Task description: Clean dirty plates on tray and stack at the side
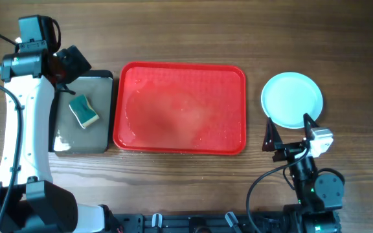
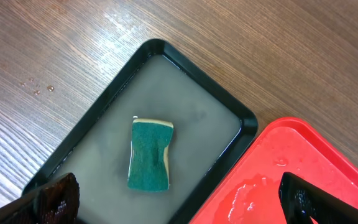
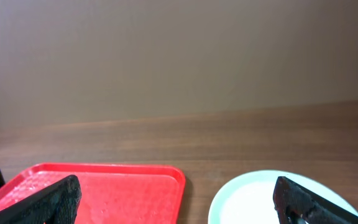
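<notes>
The red tray (image 1: pixel 180 84) lies mid-table, wet, with no plate on it. It also shows in the left wrist view (image 2: pixel 303 155) and the right wrist view (image 3: pixel 104 183). A pale turquoise plate (image 1: pixel 292 97) sits on the table right of the tray and shows in the right wrist view (image 3: pixel 253 199). I cannot tell whether other plates lie under it. No cream-white plate is in view. My right gripper (image 1: pixel 289 133) (image 3: pixel 179 208) is open and empty, just in front of the plate. My left gripper (image 1: pixel 72 65) (image 2: pixel 179 205) is open and empty above the black tray.
A black tray (image 1: pixel 102 139) (image 2: pixel 166 56) of murky water stands left of the red tray, almost touching it. A green and yellow sponge (image 1: pixel 83 111) (image 2: pixel 150 154) lies in it. Water drops (image 2: pixel 39 87) dot the wooden table.
</notes>
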Tool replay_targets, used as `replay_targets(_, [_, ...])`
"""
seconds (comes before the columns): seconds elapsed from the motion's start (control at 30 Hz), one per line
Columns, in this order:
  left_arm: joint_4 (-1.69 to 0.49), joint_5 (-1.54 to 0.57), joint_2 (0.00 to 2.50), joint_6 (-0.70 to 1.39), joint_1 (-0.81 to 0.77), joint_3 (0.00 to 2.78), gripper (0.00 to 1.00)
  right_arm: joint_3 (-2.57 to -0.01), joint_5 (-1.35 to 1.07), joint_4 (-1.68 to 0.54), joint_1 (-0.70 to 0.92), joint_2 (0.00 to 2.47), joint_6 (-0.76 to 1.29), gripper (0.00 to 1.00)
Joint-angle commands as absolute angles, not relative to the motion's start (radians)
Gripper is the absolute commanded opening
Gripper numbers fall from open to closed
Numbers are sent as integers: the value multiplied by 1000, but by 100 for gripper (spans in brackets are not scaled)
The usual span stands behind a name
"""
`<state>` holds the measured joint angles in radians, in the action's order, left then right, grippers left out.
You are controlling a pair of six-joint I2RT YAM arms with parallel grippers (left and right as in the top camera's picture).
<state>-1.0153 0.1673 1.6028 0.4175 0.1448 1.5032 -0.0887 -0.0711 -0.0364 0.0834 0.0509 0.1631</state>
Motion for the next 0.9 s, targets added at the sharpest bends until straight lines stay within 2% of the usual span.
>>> replay_targets(0.0, [-1014, 169, 1605, 427, 142, 1509, 100, -23, -88, -4, 80, 2, 185, 100])
replay_targets(0.87, [-1014, 169, 1604, 427, 142, 1509, 100, -5, -87, 4, 80, 10, 186, 100])
